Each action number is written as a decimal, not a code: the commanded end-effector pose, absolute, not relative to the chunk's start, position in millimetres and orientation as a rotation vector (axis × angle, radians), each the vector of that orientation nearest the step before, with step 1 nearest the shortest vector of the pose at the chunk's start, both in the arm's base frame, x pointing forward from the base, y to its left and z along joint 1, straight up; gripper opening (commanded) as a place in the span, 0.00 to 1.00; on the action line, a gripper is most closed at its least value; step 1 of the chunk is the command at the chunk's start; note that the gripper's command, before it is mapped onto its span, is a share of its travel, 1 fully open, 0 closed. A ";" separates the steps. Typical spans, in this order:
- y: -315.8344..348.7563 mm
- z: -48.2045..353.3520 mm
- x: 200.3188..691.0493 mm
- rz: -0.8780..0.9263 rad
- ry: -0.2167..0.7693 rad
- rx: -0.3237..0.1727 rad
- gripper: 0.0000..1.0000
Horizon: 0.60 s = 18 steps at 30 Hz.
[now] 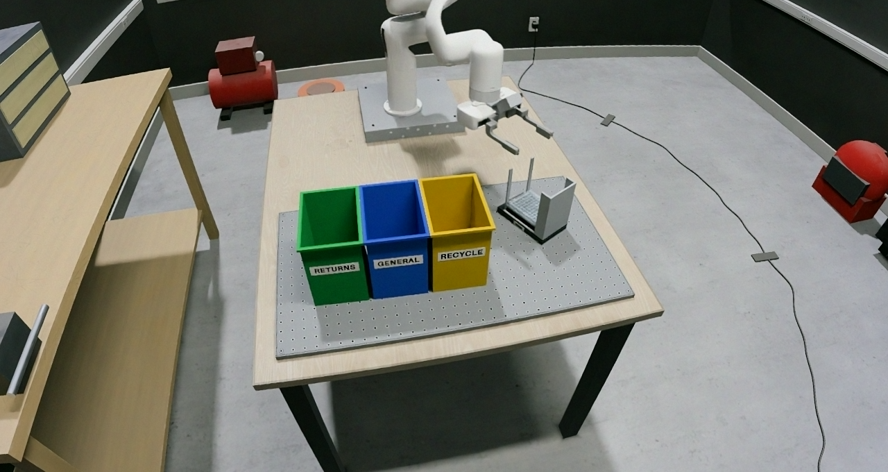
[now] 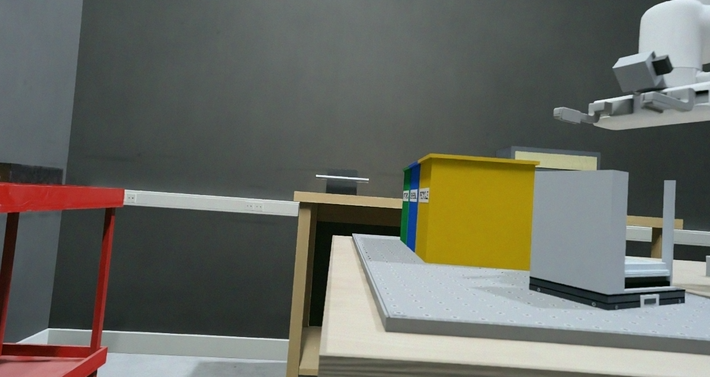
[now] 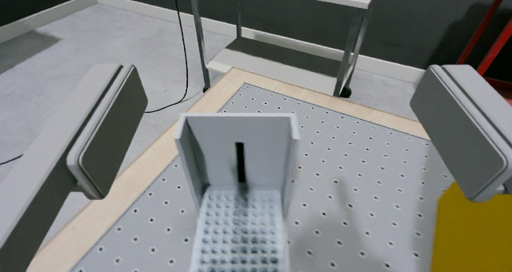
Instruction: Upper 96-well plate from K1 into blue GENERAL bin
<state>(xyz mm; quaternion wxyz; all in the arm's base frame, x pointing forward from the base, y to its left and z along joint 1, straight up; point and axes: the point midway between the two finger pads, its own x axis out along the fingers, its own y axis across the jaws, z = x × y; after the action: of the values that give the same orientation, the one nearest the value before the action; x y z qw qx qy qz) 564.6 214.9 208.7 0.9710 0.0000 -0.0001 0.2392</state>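
My gripper (image 1: 530,142) (image 2: 601,107) (image 3: 284,132) is open and empty, fingers wide apart, above and arm-side of rack K1 (image 1: 558,208) (image 2: 578,230) (image 3: 212,156). The upper 96-well plate (image 1: 526,205) (image 2: 645,265) (image 3: 240,240) lies flat and low in K1; the lower plate cannot be told apart beneath it. The blue GENERAL bin (image 1: 397,280) (image 2: 412,215) stands upright between the green RETURNS bin (image 1: 335,289) and the yellow RECYCLE bin (image 1: 459,273) (image 2: 476,215) (image 3: 472,232), both upright. The bins look empty where their insides show.
K1's tall grey wall faces away from the arm; thin posts, one post (image 2: 669,225) clear in the exterior view, rise on its arm side. The yellow bin stands nearest K1. Bins and rack stand on a perforated board (image 1: 397,323) on the wooden table (image 1: 310,158).
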 end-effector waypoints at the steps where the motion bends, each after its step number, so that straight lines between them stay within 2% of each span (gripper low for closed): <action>1: 230.7 206.8 568.6 0.482 -0.004 -0.002 0.37; 18: 243.2 203.9 570.8 0.482 -0.004 -0.002 0.37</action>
<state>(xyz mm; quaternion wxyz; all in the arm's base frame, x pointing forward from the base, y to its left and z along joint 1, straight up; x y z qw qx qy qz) 570.1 242.9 202.2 0.9710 0.0000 -0.0001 0.2389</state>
